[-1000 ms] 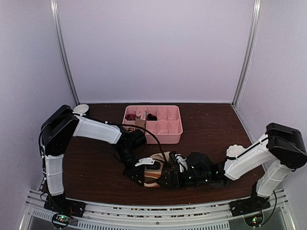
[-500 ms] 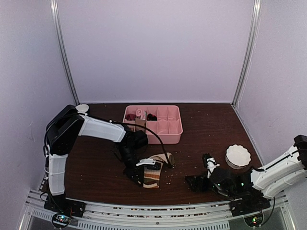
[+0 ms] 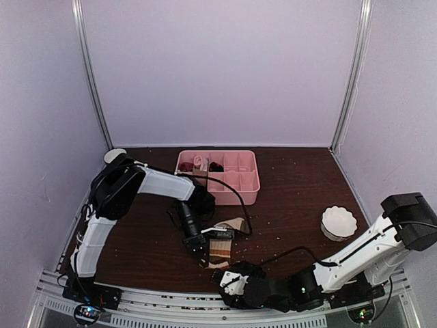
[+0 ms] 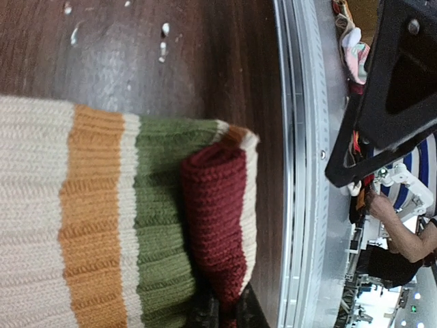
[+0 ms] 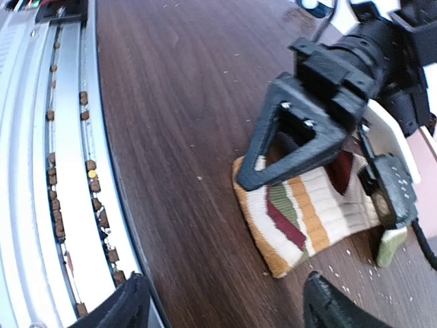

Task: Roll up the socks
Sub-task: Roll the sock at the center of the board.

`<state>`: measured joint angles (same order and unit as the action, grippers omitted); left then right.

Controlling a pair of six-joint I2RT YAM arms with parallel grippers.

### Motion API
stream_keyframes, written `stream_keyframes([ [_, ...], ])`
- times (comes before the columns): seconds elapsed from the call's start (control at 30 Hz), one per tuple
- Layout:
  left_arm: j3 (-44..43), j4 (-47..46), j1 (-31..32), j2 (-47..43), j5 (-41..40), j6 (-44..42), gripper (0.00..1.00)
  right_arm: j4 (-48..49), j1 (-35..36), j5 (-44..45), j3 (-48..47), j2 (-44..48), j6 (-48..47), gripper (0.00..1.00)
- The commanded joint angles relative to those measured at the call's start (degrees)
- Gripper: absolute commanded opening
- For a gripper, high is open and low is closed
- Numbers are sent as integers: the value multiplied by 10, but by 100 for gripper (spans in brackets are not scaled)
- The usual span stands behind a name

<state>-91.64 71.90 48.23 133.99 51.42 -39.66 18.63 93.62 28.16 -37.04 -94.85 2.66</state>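
Left claw (image 3: 200, 244) is pinching shut on the striped sock (image 5: 314, 212), with the sock's maroon end folding over at its tips. By appearance, rolling is only beginning, as most of the length is lying flat. Right claw (image 5: 225, 307) is standing wide and empty, the sock just beyond it.

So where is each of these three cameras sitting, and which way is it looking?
Top external: fixed above and behind, looking down on the table; the left arm, right arm, left gripper and right gripper show.
Left wrist: close over the striped sock, facing the near rail; almost nothing of its own gripper shows.
Right wrist: low at the near edge, facing inward at the sock; its own open fingers frame the bottom.
Shared: all three see the striped sock.
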Motion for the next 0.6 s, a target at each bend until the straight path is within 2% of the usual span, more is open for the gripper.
stream_keyframes([
  [0.0, -22, 69, -12, 27, -4, -22, 0, -8, -27, -53, -39, -42, -116, 67],
  [0.1, -21, 74, -12, 29, -8, -24, 0, -2, -56, -93, -53, -57, -132, 59],
  [0.3, -24, 76, -13, 32, -21, -25, 0, 3, -102, -150, -82, -88, -161, 52],
  [0.57, -24, 75, -14, 33, -21, -29, 3, -8, -130, -195, -115, -142, -161, 37],
])
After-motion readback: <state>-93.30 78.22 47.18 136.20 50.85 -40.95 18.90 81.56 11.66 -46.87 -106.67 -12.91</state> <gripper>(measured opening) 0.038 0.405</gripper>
